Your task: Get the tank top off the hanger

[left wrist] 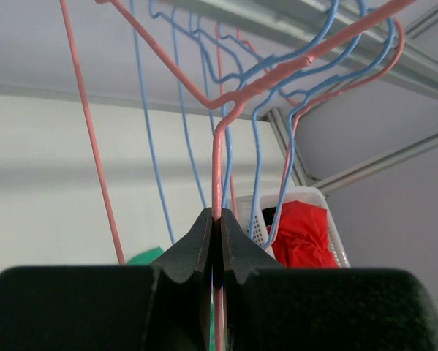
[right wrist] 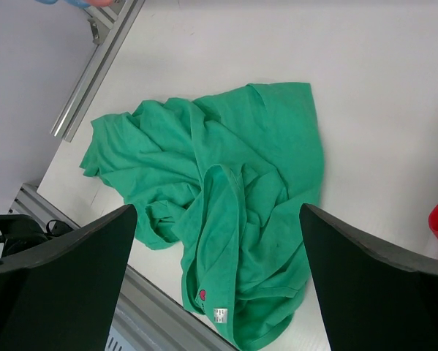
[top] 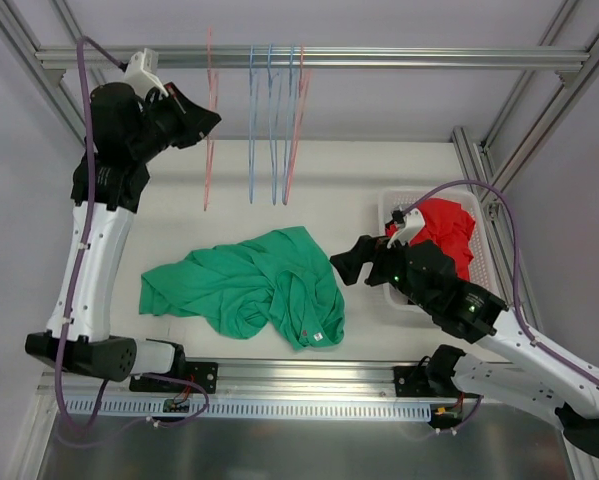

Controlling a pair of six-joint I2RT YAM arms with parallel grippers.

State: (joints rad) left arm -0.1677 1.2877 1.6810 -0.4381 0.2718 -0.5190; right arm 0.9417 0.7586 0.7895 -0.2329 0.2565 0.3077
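Observation:
The green tank top (top: 249, 285) lies crumpled on the white table, off any hanger; it fills the right wrist view (right wrist: 233, 183). My left gripper (top: 209, 122) is up at the rail, shut on the wire of a bare pink hanger (top: 208, 160); in the left wrist view the jaws (left wrist: 219, 223) pinch that pink wire (left wrist: 217, 161). My right gripper (top: 345, 266) is open and empty, hovering just right of the tank top, its fingers (right wrist: 58, 278) spread wide above the garment's lower hem.
Three blue hangers (top: 269, 130) and another pink hanger (top: 297, 130) hang from the metal rail (top: 379, 57). A white basket (top: 429, 192) holding a red garment (top: 449, 235) stands at the right. Aluminium frame posts edge the table.

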